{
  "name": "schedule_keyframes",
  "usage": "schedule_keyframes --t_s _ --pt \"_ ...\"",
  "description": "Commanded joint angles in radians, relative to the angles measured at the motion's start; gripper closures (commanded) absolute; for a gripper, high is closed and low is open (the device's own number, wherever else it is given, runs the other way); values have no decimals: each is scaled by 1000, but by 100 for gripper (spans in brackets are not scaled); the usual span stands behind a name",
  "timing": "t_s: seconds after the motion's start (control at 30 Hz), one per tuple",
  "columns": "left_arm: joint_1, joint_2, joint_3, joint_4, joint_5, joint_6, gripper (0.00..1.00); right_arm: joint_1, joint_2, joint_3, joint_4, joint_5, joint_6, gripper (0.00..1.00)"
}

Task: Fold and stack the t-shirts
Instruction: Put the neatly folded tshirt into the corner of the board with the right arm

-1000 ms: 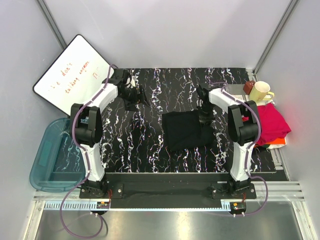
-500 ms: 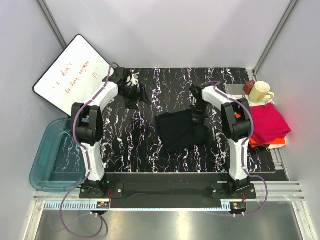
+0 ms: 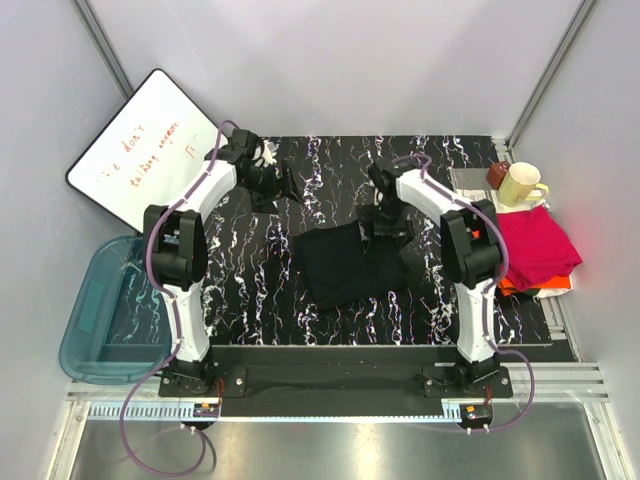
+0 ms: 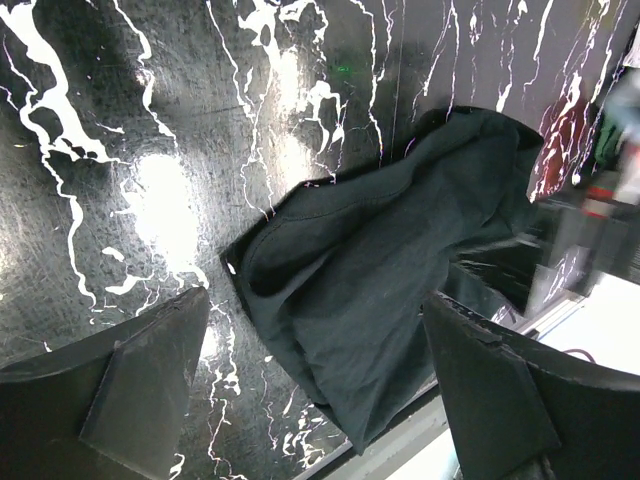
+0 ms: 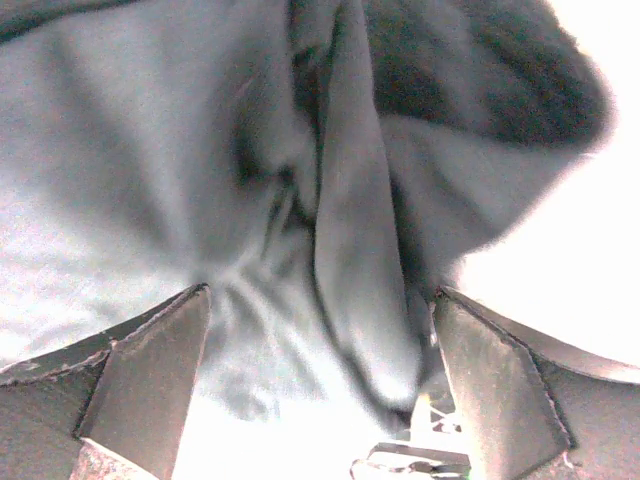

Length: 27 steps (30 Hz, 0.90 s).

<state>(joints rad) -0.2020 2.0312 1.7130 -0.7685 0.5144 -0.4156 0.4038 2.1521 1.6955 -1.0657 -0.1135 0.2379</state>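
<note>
- Top view: black t-shirt point(image 3: 340, 268) lies at mid-frame on the marbled tabletop point(image 3: 250, 300). It is folded into a rough, tilted block, with a bunched edge at its upper right.
- Right tool point(image 3: 385, 222) sits at that bunched upper-right edge, just above the cloth.
- Right wrist view: right tool point(image 5: 320, 300) has both fingers spread wide at the lower corners of the frame. Black t-shirt point(image 5: 200, 180) fills the frame beneath, and a raised crease runs down between the fingers. Neither finger presses on it, so nothing is gripped.
- Left tool point(image 3: 280, 185) is at the upper left of the tabletop, well apart from the black t-shirt.
- Left wrist view: left tool point(image 4: 318, 305) has its fingers wide apart with nothing between them. Black t-shirt point(image 4: 400, 260) lies right of centre, collar opening facing the lower left.
- Pink t-shirt point(image 3: 540, 245) is folded at the right edge of the top view, resting on an orange piece point(image 3: 518, 288) that shows at its lower edge.
- Cream mug point(image 3: 520, 183) stands just above the pink t-shirt.
- Whiteboard point(image 3: 140, 150) leans at upper left; blue bin point(image 3: 100, 310) sits at the left edge of the tabletop.
</note>
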Motion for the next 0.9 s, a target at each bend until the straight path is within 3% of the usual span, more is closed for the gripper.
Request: schedule_keyframes --t_s 0.0,0.23,0.43,0.47,0.53,0.63,0.8,0.87 --pt "-8 4 34 9 30 0 8 -11 -245 35 64 107 6 0" --pt "-14 -6 2 9 30 12 8 -152 -336 -48 18 222 81 0" --pt "-14 -2 -16 9 35 37 7 -279 -411 -120 -66 477 17 0" --pt "-14 0 -16 9 36 38 7 -289 -417 -129 -65 579 0 0" --pt "-14 10 -16 9 45 43 7 -295 -440 -149 -69 598 -2 1" --pt "-14 17 -12 9 50 41 7 -295 -408 -184 -108 765 34 0" --pt "-14 35 -4 9 67 40 7 -296 -322 -224 -131 885 90 0" --pt "-14 41 -3 9 76 38 7 -295 -273 -235 -142 948 110 5"
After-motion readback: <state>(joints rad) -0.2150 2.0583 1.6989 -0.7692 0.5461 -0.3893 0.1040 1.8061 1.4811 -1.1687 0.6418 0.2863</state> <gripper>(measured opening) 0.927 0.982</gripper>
